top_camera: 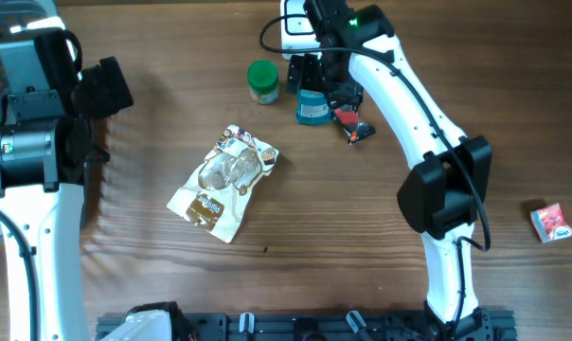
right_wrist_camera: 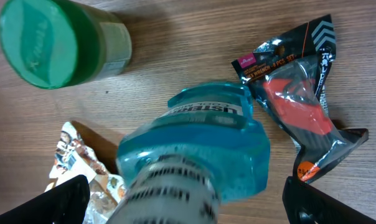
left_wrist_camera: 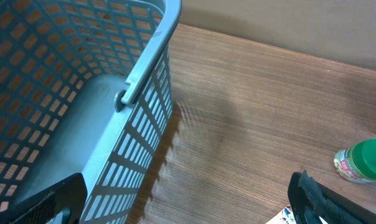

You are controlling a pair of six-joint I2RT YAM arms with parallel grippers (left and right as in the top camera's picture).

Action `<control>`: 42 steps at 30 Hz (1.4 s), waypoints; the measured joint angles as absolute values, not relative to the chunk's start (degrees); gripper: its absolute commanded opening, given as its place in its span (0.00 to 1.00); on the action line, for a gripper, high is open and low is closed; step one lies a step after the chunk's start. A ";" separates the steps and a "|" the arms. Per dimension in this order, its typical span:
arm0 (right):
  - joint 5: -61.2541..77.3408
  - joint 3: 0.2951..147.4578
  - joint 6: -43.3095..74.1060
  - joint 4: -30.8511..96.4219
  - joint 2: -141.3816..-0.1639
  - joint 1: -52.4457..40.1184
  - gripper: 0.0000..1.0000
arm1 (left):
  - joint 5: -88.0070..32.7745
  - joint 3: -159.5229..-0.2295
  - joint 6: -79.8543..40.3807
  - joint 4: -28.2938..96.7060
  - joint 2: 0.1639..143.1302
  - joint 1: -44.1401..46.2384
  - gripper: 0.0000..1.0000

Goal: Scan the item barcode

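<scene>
Our left claw (left_wrist_camera: pixel 182 210) is spread wide over a grey-blue basket (left_wrist_camera: pixel 132 87) with holes in its walls. Mid-table lies a snack bag (top_camera: pixel 224 178), and a small red box (top_camera: pixel 552 223) sits by the right edge. Near the far edge the blue bottle (right_wrist_camera: pixel 197 146) stands between the wide-open fingers of our right claw (right_wrist_camera: pixel 191 208) — a green-lidded jar (top_camera: pixel 262 81) beside it toward the left edge, a black and red packet (right_wrist_camera: pixel 297 102) toward the right. The table (top_camera: pixel 362 246) is brown wood.
</scene>
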State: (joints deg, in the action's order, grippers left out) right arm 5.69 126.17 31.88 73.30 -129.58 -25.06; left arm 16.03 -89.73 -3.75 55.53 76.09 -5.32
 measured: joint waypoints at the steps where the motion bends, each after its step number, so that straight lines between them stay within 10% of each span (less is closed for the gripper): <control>1: 5.67 126.17 31.88 73.30 -129.95 -25.06 0.99 | 16.05 -89.73 -3.75 55.53 76.09 -5.32 1.00; 27: 4.71 126.58 30.57 72.07 -133.01 -25.06 0.94 | 16.03 -89.73 -3.75 55.53 76.09 -5.32 1.00; 32: 4.60 126.69 29.95 71.92 -133.14 -25.06 0.71 | 16.05 -89.73 -3.75 55.53 76.09 -5.32 1.00; 42: 4.43 126.82 29.06 72.23 -133.14 -25.06 0.63 | 16.03 -89.73 -3.75 55.53 76.09 -5.32 1.00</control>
State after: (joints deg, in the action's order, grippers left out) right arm 4.43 126.82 29.06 72.23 -133.14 -25.06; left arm 16.03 -89.73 -3.75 55.53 76.09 -5.32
